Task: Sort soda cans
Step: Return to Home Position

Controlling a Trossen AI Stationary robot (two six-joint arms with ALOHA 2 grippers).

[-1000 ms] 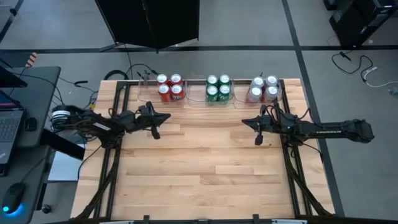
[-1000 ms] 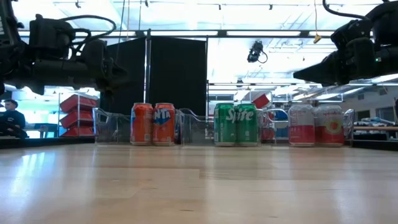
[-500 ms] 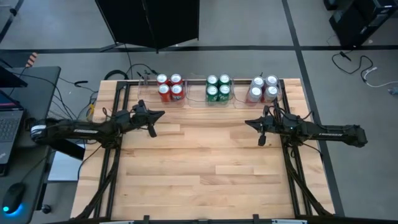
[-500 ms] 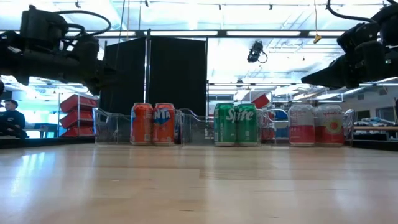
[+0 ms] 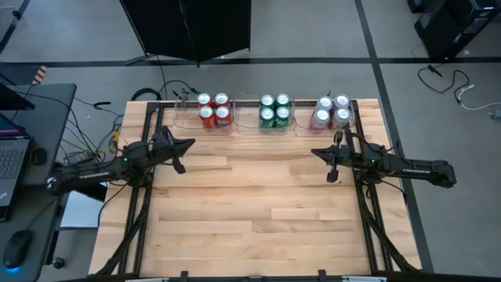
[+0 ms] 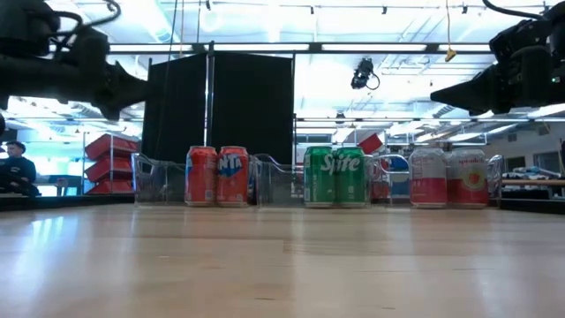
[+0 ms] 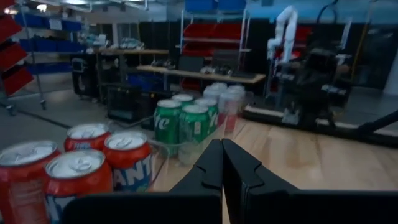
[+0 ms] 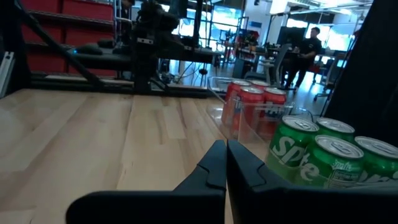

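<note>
Left gripper point(image 5: 186, 146) hovers above the left side of the table point(image 5: 250, 219), near the red cans point(image 5: 213, 110) but well apart from them. In its wrist view you see its two fingers point(image 7: 208, 167) pressed together, with nothing between them. Right gripper point(image 5: 317, 153) hangs above the right side in the same manner. Its fingers point(image 8: 214, 163) are also closed on nothing.

You find the soda cans along the table edge that lies at the top of the high view. They stand upright in three clear bins point(image 6: 159, 181), four cans in each: the red cans in the left one, the green cans point(image 5: 275, 110) in the middle one, the silver-white cans point(image 5: 332, 111) in the right one. No can touches a gripper.
</note>
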